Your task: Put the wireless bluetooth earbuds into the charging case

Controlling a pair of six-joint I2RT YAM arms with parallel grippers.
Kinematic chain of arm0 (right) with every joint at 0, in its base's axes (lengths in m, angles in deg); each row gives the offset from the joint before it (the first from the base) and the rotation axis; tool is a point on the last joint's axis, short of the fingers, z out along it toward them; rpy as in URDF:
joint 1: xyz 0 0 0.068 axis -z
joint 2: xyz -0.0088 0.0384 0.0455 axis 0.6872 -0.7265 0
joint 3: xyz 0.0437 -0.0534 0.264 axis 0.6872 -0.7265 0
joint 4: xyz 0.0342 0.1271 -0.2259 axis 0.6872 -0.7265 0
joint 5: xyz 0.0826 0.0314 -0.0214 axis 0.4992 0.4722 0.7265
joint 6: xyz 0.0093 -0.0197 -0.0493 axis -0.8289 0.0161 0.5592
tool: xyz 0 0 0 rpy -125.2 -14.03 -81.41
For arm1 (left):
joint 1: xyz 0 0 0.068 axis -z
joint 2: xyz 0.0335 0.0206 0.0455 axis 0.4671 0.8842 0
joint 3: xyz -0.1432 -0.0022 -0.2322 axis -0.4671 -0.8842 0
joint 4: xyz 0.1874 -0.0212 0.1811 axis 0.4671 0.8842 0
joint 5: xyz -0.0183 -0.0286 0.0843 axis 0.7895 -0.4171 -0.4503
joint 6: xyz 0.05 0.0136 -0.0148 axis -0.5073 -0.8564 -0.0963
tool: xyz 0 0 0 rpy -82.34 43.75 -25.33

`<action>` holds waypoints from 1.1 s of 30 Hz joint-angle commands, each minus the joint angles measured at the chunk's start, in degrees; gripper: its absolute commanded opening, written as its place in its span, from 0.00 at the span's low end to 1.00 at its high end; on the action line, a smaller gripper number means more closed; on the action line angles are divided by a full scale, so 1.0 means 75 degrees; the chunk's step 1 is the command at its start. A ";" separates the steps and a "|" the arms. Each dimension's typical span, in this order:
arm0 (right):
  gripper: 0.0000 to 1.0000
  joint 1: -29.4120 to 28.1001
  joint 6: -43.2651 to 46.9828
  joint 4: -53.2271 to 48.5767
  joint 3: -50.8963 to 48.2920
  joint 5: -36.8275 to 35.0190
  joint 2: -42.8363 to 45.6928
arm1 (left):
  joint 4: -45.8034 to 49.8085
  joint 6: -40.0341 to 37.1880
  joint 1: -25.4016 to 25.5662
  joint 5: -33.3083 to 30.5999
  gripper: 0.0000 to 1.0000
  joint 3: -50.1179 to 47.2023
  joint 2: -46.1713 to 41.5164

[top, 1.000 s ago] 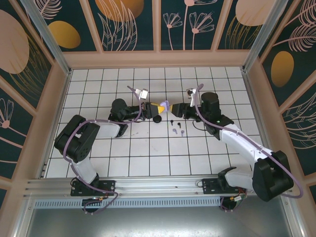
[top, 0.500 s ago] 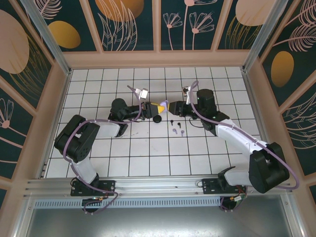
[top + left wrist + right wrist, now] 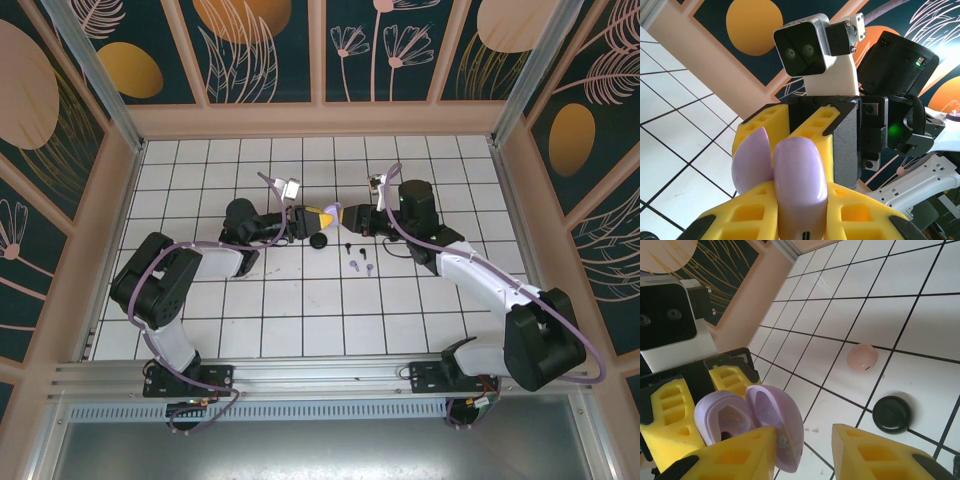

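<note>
An open lilac charging case (image 3: 799, 175) sits clamped between the yellow fingers of my left gripper (image 3: 800, 202), held above the table (image 3: 331, 213). In the right wrist view its hollow base (image 3: 722, 417) and raised lid (image 3: 777, 427) face me. My right gripper (image 3: 805, 452) is open around the lid. One of its fingers (image 3: 735, 455) touches the lid and the other (image 3: 875, 455) stands apart. From above, the right gripper (image 3: 347, 217) meets the left gripper (image 3: 318, 215) mid-table. Small earbuds (image 3: 355, 263) lie on the tiles just in front of them.
A shut black case (image 3: 891, 414) and a pink case (image 3: 862, 357) lie on the white tiled table (image 3: 300, 300) below the grippers; the black one (image 3: 318, 241) also appears from above. Peach walls (image 3: 320, 120) fence the table.
My right arm swung left and brought its gripper up to the lilac case, and its jaws narrowed. The left gripper and the case stayed put.
</note>
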 commanded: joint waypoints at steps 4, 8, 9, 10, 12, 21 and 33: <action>0.35 -0.0043 0.0180 0.0170 -0.0188 0.0016 0.0172 | -0.0302 0.0009 0.0046 0.0145 0.00 0.0269 -0.0129; 0.37 -0.0047 0.0180 0.0170 -0.0244 0.0013 0.0209 | -0.0254 -0.0025 0.0046 0.0125 0.00 0.0265 -0.0149; 0.37 -0.0048 0.0174 0.0189 -0.0268 0.0010 0.0221 | -0.0242 -0.0026 0.0046 0.0125 0.00 0.0262 -0.0153; 0.37 -0.0051 0.0168 0.0193 -0.0281 -0.0002 0.0233 | -0.0242 -0.0026 0.0046 0.0126 0.00 0.0262 -0.0149; 0.37 -0.0045 0.0168 0.0196 -0.0282 -0.0008 0.0211 | -0.0237 -0.0026 0.0046 0.0125 0.00 0.0271 -0.0156; 0.35 -0.0043 0.0156 0.0212 -0.0003 -0.0101 0.0016 | -0.0218 0.0001 0.0049 0.0190 0.00 0.0253 -0.0163; 0.19 -0.0051 0.0168 0.0184 0.0397 -0.0005 -0.0239 | -0.0207 -0.0017 0.0103 0.0196 0.00 0.0182 -0.0129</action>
